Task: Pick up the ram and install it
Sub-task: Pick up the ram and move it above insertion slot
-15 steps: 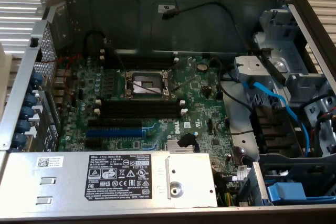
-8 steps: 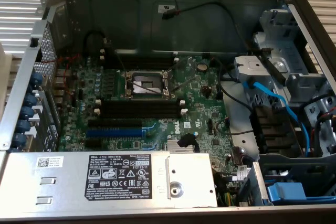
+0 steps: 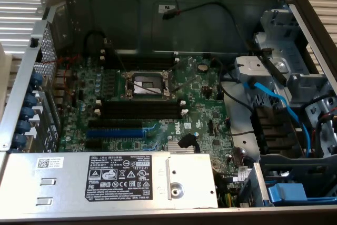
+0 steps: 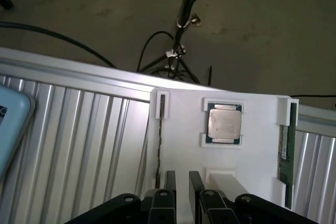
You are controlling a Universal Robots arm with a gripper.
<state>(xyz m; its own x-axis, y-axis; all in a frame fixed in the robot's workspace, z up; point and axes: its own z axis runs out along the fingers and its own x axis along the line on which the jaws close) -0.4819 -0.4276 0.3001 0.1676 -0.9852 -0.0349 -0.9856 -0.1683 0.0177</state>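
In the wrist view a white holder (image 4: pixel 184 145) lies on a ribbed metal surface. The ram (image 4: pixel 284 150), a thin dark-green board, stands on edge in a slot along one side of the holder. A second thin dark stick (image 4: pixel 159 145) stands on edge in the opposite slot. My gripper (image 4: pixel 182 176) hovers above the holder between the two, nearer the second stick, open with nothing between its fingers (image 4: pixel 169 182). In the exterior view the motherboard (image 3: pixel 158 114) lies in the open case, with long black slots (image 3: pixel 142 110) with white end clips beside the processor socket (image 3: pixel 145 84).
A processor chip (image 4: pixel 224 124) sits in the holder's middle recess. Black cables (image 4: pixel 176 51) run over the floor beyond it. A pale blue-edged object (image 4: pixel 10 124) lies nearby. In the case are a blue slot (image 3: pixel 116 133), a power supply (image 3: pixel 105 178) and blue cables (image 3: pixel 274 98).
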